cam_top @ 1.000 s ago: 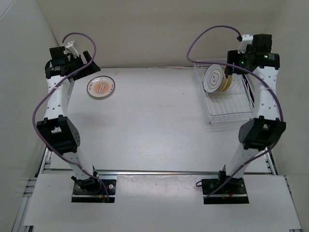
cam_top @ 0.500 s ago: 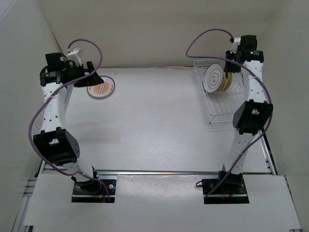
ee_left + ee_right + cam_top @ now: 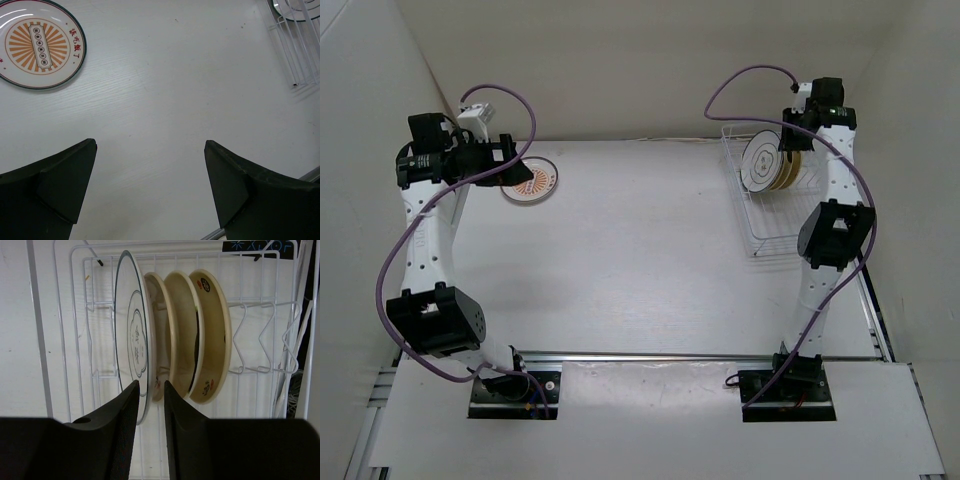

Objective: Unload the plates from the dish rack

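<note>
The white wire dish rack stands at the back right, and shows in the right wrist view. In it, on edge, stand a white plate with thin dark rings and tan-yellow plates behind it. My right gripper hovers over the ringed plate's rim, jaws a narrow gap apart, empty. The orange sunburst plate lies flat on the table at the back left. My left gripper is wide open high above the table, on the near side of it.
White walls close in the table at the back and both sides. A purple cable loops over each arm. The rack's corner shows at the top right of the left wrist view. A metal rail runs along the near table edge.
My right arm has come down over the rack, and its gripper now sits above the ringed plate. My left gripper has moved toward the near side of the table.
</note>
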{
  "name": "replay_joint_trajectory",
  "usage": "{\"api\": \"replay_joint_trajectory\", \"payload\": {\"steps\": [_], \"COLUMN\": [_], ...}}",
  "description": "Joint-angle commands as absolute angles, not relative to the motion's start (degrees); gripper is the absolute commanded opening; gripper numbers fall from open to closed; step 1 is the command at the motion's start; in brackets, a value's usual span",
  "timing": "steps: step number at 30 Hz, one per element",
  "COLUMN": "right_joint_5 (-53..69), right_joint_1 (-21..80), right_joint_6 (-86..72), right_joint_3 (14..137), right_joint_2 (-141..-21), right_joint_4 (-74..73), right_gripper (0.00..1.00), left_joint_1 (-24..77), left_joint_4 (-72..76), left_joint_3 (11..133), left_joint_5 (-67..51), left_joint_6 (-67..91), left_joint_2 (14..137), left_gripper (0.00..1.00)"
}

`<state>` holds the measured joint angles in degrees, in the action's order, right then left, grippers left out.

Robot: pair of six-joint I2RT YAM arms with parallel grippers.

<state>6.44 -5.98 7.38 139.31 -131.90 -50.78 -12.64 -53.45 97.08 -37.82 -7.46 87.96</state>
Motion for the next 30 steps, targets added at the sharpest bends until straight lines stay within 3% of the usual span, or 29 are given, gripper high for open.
{"api": "replay_joint_trajectory", "payload": {"steps": [1,11,13,14,15,16,27,30], "right_joint_5": [8.17,9.93,9.93,9.93,9.93,9.93,2.29,-1.47], "right_joint_1": [-6.33,-6.33,-6.33,-5.81,-5.80,-5.28,-3.70,-3.17], "right_joint_6": [6.06,6.06,6.06,6.06,6.06,6.06,0.62,-0.09], "right_joint_3": [141.94,143.00,143.52,143.53,143.53,143.53,143.53,138.09], "right_joint_2": [-133.07,-136.14,-136.67,-136.67,-136.67,-136.67,-126.32,-120.88], "right_joint_4": [-48.96,-48.96,-48.96,-48.96,-48.96,-48.96,-46.93,-42.90], "right_gripper": [0.31,0.30,0.22,0.15,0.03,0.00,0.00,0.00], "left_joint_1": [-12.83,-12.83,-12.83,-12.83,-12.83,-12.83,-12.83,-12.83], "left_joint_4": [-54.32,-54.32,-54.32,-54.84,-54.84,-54.84,-54.32,-53.79], "left_joint_3": [96.77,95.10,95.10,95.10,95.10,95.10,94.04,93.52], "left_joint_5": [-36.74,-35.69,-35.68,-35.68,-35.68,-35.68,-37.44,-38.06], "left_joint_6": [-8.88,-9.40,-9.40,-9.40,-9.40,-9.40,-8.88,-8.35], "left_joint_2": [85.52,85.52,85.52,85.52,85.52,85.52,85.52,85.52], "left_gripper": [1.00,1.00,1.00,1.00,1.00,1.00,1.00,1.00]}}
